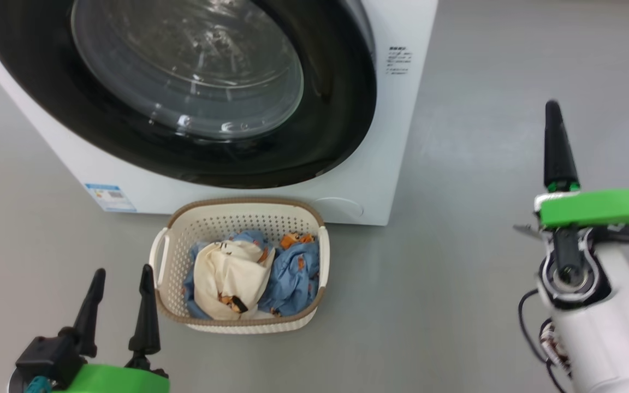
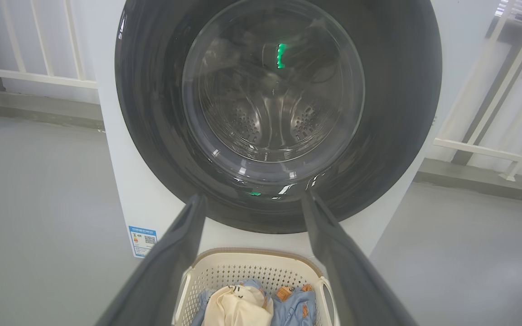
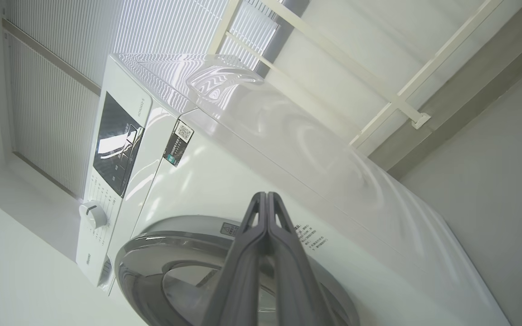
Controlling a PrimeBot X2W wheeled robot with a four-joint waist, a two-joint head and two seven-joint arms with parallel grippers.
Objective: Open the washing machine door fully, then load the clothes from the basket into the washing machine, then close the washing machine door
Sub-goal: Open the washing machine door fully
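The washing machine door sits shut, flush on the washing machine, ahead and to the left of the right end effector, whose fingers are pressed together. The rim is wide, glossy and smooth and the centre is a bulging clear bowl. Neither offers much grip, so the fingers would best hook the rim's outer edge and swing along the hinge arc, not pull straight. The left end effector, spread and empty, stands just beside the perforated cream basket of soft, crumpled clothes on the floor.
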